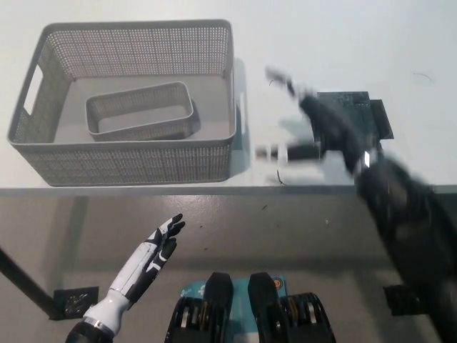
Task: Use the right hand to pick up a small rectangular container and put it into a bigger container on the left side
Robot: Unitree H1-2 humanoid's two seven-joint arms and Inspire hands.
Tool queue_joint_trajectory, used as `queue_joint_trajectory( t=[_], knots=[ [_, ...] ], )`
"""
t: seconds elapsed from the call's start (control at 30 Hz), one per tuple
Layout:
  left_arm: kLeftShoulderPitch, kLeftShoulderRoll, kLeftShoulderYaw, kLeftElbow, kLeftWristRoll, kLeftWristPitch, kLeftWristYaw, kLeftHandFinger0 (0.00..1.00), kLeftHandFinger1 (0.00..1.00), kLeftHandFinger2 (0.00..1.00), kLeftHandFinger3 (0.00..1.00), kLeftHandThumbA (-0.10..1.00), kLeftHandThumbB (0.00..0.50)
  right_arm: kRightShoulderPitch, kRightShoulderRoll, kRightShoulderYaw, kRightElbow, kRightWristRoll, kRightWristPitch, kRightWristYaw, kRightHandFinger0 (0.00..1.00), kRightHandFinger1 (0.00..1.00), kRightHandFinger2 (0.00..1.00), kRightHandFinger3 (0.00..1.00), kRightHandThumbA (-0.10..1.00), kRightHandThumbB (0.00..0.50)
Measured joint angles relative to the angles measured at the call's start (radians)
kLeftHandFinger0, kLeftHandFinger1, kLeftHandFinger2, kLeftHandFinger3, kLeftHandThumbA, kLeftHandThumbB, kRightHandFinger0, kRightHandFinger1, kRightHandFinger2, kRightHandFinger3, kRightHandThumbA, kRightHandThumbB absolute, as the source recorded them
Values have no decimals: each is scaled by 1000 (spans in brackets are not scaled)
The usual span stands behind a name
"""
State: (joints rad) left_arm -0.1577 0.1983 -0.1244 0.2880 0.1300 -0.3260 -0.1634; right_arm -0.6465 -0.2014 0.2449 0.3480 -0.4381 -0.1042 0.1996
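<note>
Risk: my right hand [325, 136] shows blurred over the table [321, 43], near its front edge, so its exact pose is hard to read. I judge a wide sweep toward the left could knock the big basket [128, 168] on its right wall and shove it along the table.
Second risk: a reach into that basket could catch the rim and tip the piece inside.
Right hand state: fingers look spread and nothing is between them; I hold nothing.
Small container [140, 111]: it lies inside the big basket, on its floor, slightly tilted, toward the basket's middle and front.
Small container relative to my right hand: well apart, off to the left, with the basket's right wall between us.
Task judgement: the small piece already sits where it belongs, so little seems left.
Dark patch [371, 118]: lies on the table beneath my right hand.
Left hand [153, 250]: rests below the table's front edge, fingers straight, empty.
</note>
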Motion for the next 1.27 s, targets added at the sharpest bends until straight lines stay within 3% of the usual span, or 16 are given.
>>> queue_joint_trajectory(
  t=[0.03,0.07,0.13,0.2,0.27,0.33,0.47,0.53,0.57,0.73,0.97,1.27],
  knots=[
    [0,0,0,1,0,0,0,1000,1000,1000,1000,1000,262,76,6,5,-45,-1,-1,0,1000,1000,1000,1000,1000,357],
    [0,0,0,3,0,1,0,1000,1000,1000,1000,1000,258,137,12,9,-82,-2,-1,-1,1000,1000,1000,1000,1000,336],
    [0,0,0,5,0,1,0,1000,1000,1000,1000,1000,258,223,18,19,-138,-2,-3,-3,1000,1000,1000,1000,1000,326],
    [0,0,0,7,0,1,0,1000,1000,1000,1000,1000,271,322,18,36,-208,-4,-6,-13,1000,1000,1000,1000,1000,282],
    [0,-1,0,11,0,1,0,1000,1000,1000,1000,1000,263,398,18,49,-265,-7,-13,-25,1000,1000,1000,1000,1000,278],
    [0,-1,0,17,0,1,0,1000,1000,1000,1000,1000,268,492,18,66,-337,-11,-25,-44,1000,1000,1000,1000,1000,213],
    [0,-2,-1,21,1,0,0,1000,1000,1000,1000,1000,265,626,18,101,-481,-12,-71,-101,1000,1000,1000,1000,1000,245],
    [0,-2,-1,22,1,0,0,1000,1000,1000,1000,1000,268,651,19,107,-500,-10,-93,-122,1000,1000,1000,1000,1000,300],
    [-1,-2,-1,22,1,0,0,1000,1000,1000,1000,1000,269,664,23,106,-502,-5,-118,-145,1000,1000,1000,1000,1000,284],
    [-5,-4,-3,22,3,-4,0,1000,1000,1000,1000,1000,272,653,62,56,-367,72,-188,-174,1000,1000,1000,1000,1000,321],
    [-5,-5,-3,26,7,-7,0,1000,1000,1000,1000,1000,268,612,102,-17,-201,196,-191,-154,1000,1000,1000,1000,1000,233],
    [-15,-7,-4,24,9,-29,2,1000,1000,1000,1000,1000,256,553,131,-65,-136,331,-191,-108,1000,1000,1000,1000,1000,208]
  ],
)
